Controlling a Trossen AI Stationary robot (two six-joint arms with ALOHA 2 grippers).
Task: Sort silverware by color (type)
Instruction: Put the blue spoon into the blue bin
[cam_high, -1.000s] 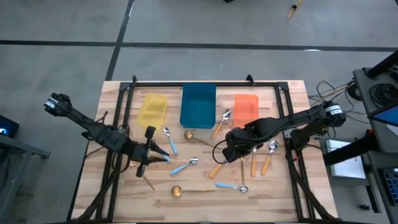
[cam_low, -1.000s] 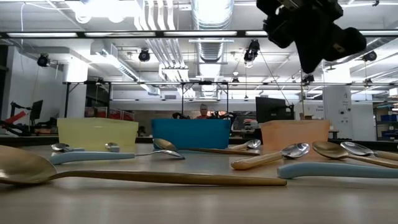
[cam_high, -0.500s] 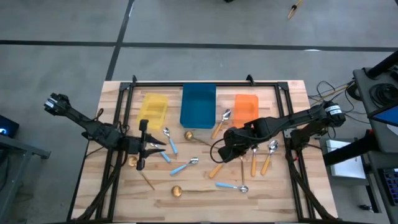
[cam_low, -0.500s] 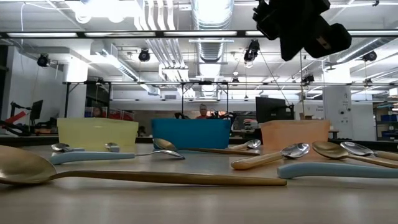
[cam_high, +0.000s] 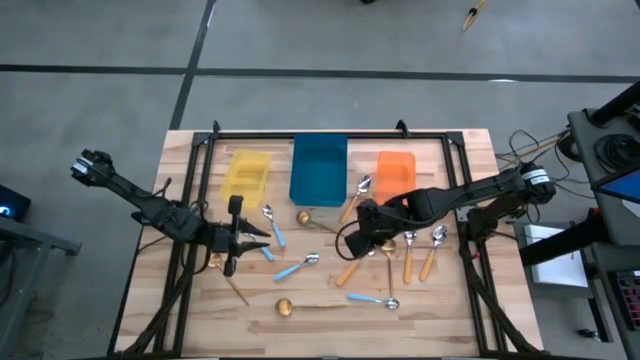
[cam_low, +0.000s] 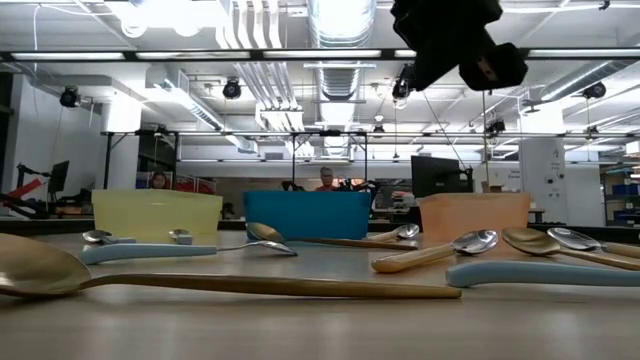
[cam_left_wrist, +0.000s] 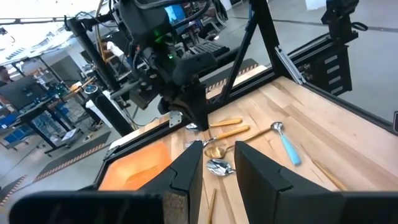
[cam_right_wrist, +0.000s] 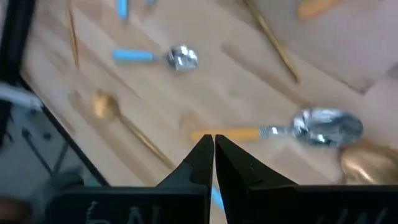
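Observation:
Spoons lie scattered flat on the wooden table: blue-handled ones (cam_high: 297, 266) (cam_high: 272, 225) (cam_high: 372, 298), orange-handled ones (cam_high: 355, 198) (cam_high: 408, 258) and thin gold ones (cam_high: 284, 307) (cam_high: 300, 216). My right gripper (cam_high: 360, 238) hangs above the table's middle, right of centre. Its fingers are shut (cam_right_wrist: 213, 146) with nothing visible between them, and an orange-handled spoon (cam_right_wrist: 292, 129) and a gold bowl (cam_right_wrist: 367, 169) lie beneath. My left gripper (cam_high: 250, 240) is open (cam_left_wrist: 217, 167) and hovers left of centre, just beside a blue-handled spoon (cam_high: 266, 252), touching nothing.
A yellow bin (cam_high: 245, 175), a blue bin (cam_high: 318, 168) and an orange bin (cam_high: 395, 172) stand in a row along the far edge, inside a black frame (cam_high: 330, 135). In the low view a gold spoon (cam_low: 200, 282) lies nearest the camera. A person (cam_low: 325, 180) shows far behind.
My right gripper has risen and drifted toward the table's left and a little toward the far edge, staying shut. My left gripper has drawn back slightly toward the far side, away from the blue-handled spoon. No spoon has moved.

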